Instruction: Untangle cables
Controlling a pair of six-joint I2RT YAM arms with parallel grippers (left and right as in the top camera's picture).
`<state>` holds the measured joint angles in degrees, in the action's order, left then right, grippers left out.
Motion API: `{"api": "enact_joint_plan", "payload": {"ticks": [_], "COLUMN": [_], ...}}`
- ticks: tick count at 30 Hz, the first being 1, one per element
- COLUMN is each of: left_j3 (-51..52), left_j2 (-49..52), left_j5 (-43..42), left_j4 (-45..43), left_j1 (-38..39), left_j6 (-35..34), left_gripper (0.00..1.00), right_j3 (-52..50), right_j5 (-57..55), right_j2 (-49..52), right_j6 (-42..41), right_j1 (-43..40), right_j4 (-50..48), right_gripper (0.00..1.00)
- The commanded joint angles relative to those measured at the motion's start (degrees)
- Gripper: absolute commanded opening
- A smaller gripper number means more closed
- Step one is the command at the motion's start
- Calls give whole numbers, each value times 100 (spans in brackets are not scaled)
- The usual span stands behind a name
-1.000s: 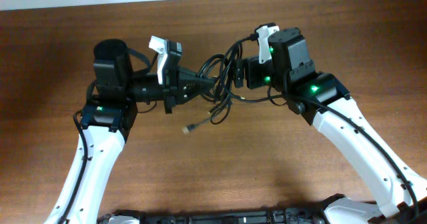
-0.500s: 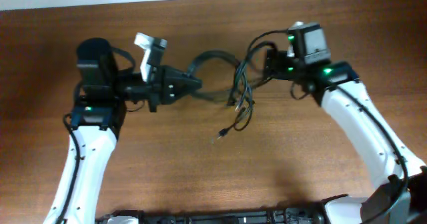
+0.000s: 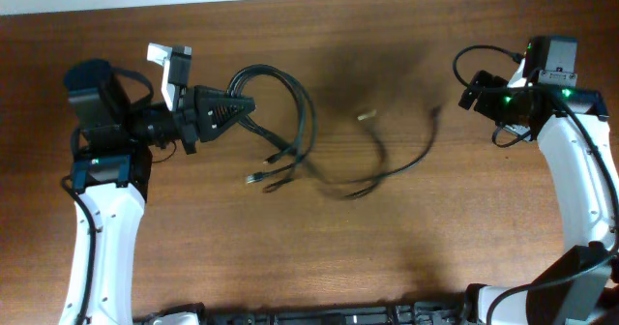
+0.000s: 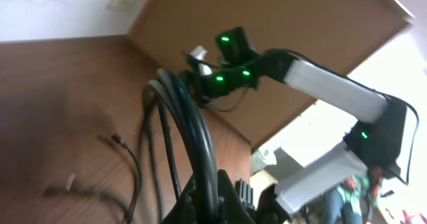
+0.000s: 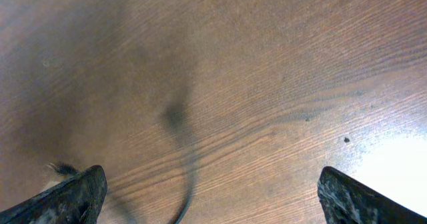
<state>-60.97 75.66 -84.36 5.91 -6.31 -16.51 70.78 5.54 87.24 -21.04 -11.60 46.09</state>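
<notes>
Even light; motion-blurred cables (image 3: 310, 122)

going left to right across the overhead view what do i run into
left gripper, shut on the looped cables → loose thin cable → right gripper, open and holding nothing

The overhead camera looks straight down on the whole table (image 3: 319, 257). The left wrist camera looks low along the cables (image 4: 193, 124) toward the right arm (image 4: 327, 87), both also visible from overhead. The right wrist camera faces the wood closely.
</notes>
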Motion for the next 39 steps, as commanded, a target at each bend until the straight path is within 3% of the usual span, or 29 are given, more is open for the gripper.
{"api": "enact_joint_plan", "payload": {"ticks": [1,4,10,13,16,18,22,26,36,39], "left_j3": [-70,-70,-70,-70,-70,-70,-70,-68,-70,-70], "left_j2": [-76,-76,-79,-76,-76,-70,-70,-72,-72,-70], "left_j5": [962,1805,1751,2944,5213,6513,6531,6743,10102,10172], "left_j4": [551,962,-732,-800,96,979,1327,1565,3359,3517], "left_j1": [-46,-46,501,1073,1735,2212,2402,2404,2387,2216], "left_j6": [-85,-835,-2046,-2015,-1333,-1331,-949,-859,-610,-612], "left_gripper": [0,0,0,4,45,87,95,96,99,99], "right_j3": [52,52,52,52,52,52,52,52,52,52], "right_j5": [240,584,758,761,758,761,763,780,1421,1755], "right_j2": [48,48,52,52,52,52,52,52,57,57], "right_j6": [-26,-24,-24,-26,-26,-26,-26,-24,-22,286], "right_j1": [-7,-7,-7,-7,-7,-7,-4,-4,35,313], "right_j4": [229,400,391,420,463,468,468,498,575,476], "right_gripper": [98,98,98,98,98,98,98,98,98,98]}}
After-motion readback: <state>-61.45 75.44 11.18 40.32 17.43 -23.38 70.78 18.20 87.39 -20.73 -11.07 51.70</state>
